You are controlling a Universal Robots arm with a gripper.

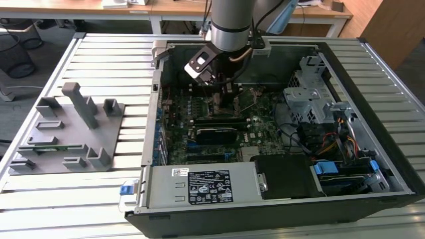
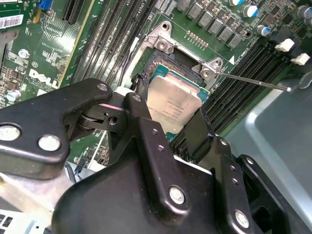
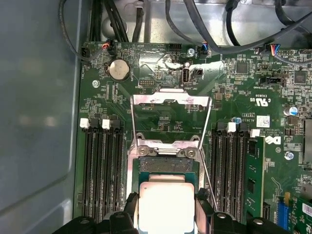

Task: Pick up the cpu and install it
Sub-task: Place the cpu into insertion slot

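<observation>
Claw (image 2: 170, 117) is down inside the open computer case (image 1: 398, 164), clamped on the cpu (image 3: 165, 207). The two black fingers (image 2: 146, 129) pinch opposite edges of the chip, with the silver top showing bare between them. An edge grip makes sense: nothing presses on the lid or the underside.

The cpu sits flat and square to the socket (image 3: 168, 163), directly over its opening. From both wrist views I can't tell whether it's fully seated or just above the contacts. My guess is the install is at the placement stage and not locked down.

The metal load plate (image 3: 170, 100) is flipped back and tilted up above the motherboard (image 3: 234, 97), beyond the socket. The thin retention lever (image 2: 253, 82) is swung out to the side, over the memory slots. Both are out of the way, so the chip has a clear drop path, and neither is closed over the cpu.

Black memory slots (image 3: 102, 170) flank the socket on both sides, close to the fingers. That's probably why the claw comes in steep from above.

In the exterior view the arm (image 1: 231, 20) reaches down into the far part of the case. The case lies open-side-up on the slatted table (image 1: 99, 55). A grey parts fixture (image 1: 66, 134) sits on the table, well apart on the exterior view's left.
</observation>
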